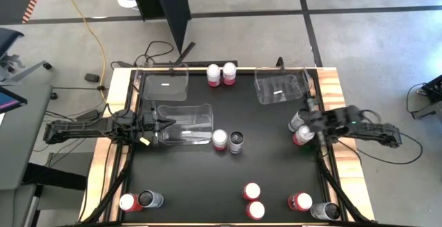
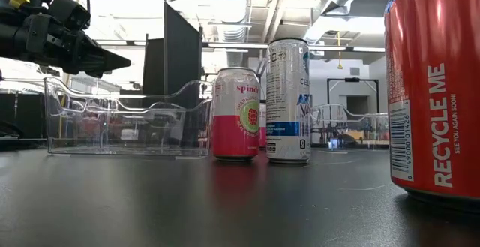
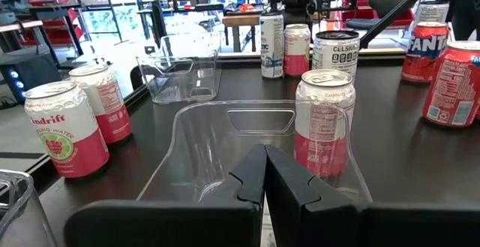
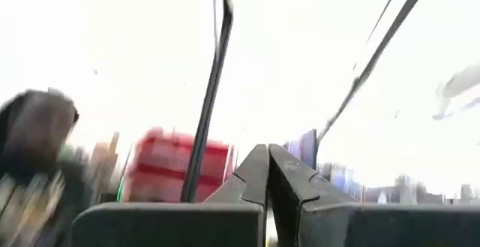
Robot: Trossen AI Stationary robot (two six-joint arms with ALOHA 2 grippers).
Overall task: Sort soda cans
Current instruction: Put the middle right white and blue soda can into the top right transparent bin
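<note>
Clear plastic bins (image 1: 185, 123) and soda cans (image 1: 227, 141) on black table (image 1: 207, 185), left gripper (image 1: 164, 123) closed empty over left-side bin, right gripper (image 1: 309, 121) closed empty near right edge.

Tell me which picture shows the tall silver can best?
The low view: the tall silver can stands side-on in the middle beside a pink can, its label facing us. The high view shows its dark top and part of its side. The left wrist view shows it partly behind that pink can. The right wrist view doesn't show it.
</note>
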